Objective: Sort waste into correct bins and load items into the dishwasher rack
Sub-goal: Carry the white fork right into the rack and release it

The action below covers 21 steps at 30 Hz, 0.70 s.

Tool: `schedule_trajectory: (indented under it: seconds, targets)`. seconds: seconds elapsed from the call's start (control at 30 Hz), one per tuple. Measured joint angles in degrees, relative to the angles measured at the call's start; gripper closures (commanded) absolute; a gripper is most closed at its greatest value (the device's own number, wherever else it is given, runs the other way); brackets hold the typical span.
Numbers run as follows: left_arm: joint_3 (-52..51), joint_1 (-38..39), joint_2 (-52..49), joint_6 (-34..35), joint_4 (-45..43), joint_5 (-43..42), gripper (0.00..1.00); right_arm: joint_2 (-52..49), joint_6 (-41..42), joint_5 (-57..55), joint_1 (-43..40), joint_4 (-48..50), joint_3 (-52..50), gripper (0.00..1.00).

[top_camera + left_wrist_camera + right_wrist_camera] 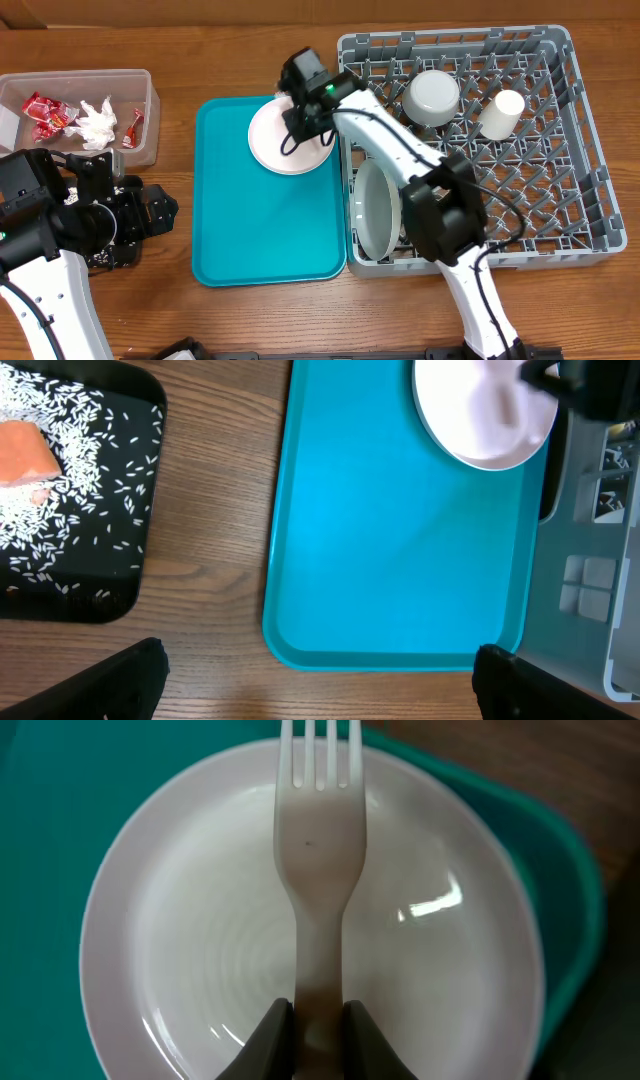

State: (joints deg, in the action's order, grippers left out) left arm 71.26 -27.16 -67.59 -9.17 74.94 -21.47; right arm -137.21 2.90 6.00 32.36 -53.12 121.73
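Note:
A white plastic fork (320, 840) is pinched by its handle in my right gripper (318, 1025), tines pointing away, over the pale plate (180, 950). Seen from overhead, that plate (275, 148) lies at the top of the teal tray and the right gripper (298, 108) hovers over its far edge. My left gripper (320, 685) is wide open above bare wood, just short of the teal tray's (390, 560) edge. The black tray (150, 420) holds scattered rice (90, 490) and an orange cube (25, 455). The dishwasher rack (600, 200) carries a grey bowl (432, 97), a white cup (500, 113) and an upright grey plate (375, 210).
The clear tub (150, 110) at the far left holds red wrappers (45, 115) and a crumpled napkin (97, 125). The teal tray (250, 230) lies between the left arm and the rack. My left arm (60, 225) covers the black tray from overhead.

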Motion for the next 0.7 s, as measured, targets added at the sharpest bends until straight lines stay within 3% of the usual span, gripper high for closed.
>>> schedule_trajectory:
  seconds: [0.57,0.7]
  targets:
    - [0.0,0.0,0.0,0.0,0.0,0.02,0.0,11.47,8.07,-2.91,-7.67,-2.58,0.42,0.96]
    - [0.0,0.0,0.0,0.0,0.0,0.0,0.0,11.47,9.64,-6.73,-9.14,-3.45,0.42,0.89]
